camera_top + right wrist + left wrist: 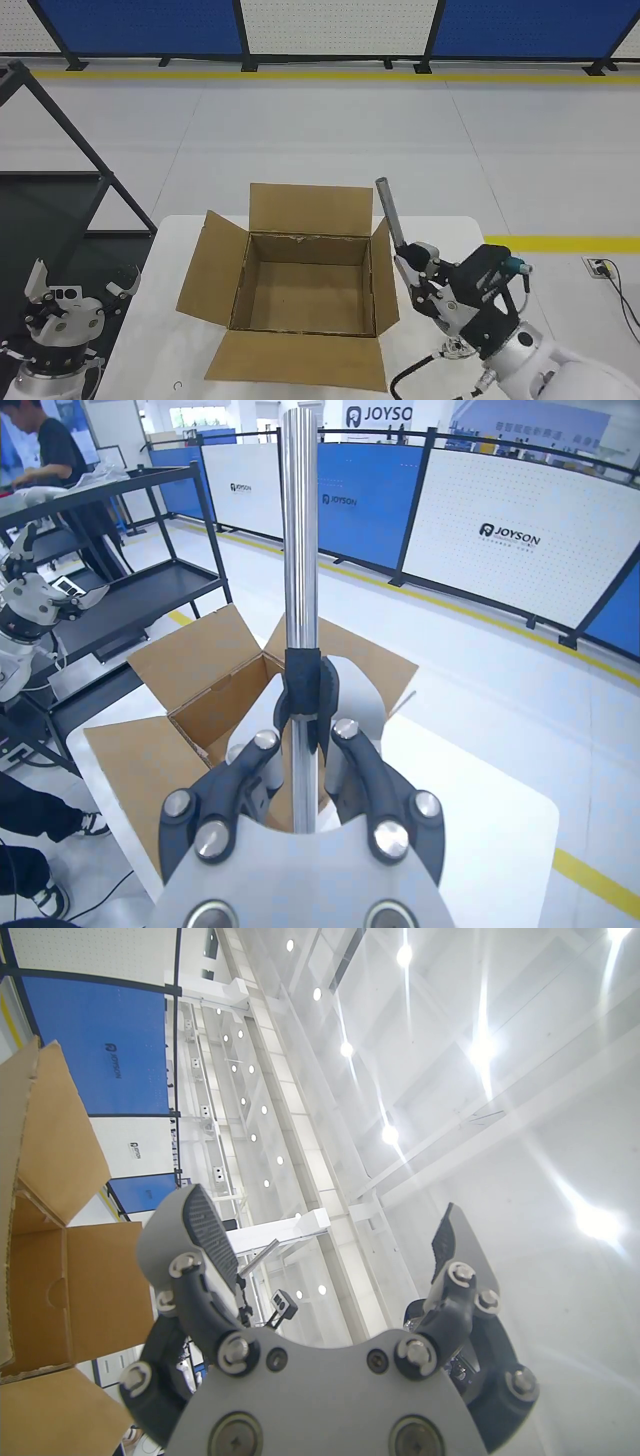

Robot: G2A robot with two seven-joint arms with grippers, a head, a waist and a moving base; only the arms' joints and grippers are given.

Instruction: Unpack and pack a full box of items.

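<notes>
2 right fingers [302, 680] clamp a shiny cylindrical rod [299, 525] (left fingers [205, 1223] splayed, empty).

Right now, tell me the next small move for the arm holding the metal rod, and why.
Probably shift the right gripper sideways until the rod hangs over the box. The rod is clamped roughly upright beside the box's side flap, and the box looks empty.

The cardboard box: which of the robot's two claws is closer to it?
Right. The right gripper, shut on a metal rod, sits just beside one side flap of the box; the left gripper, open, is well clear of the opposite flap.
</notes>
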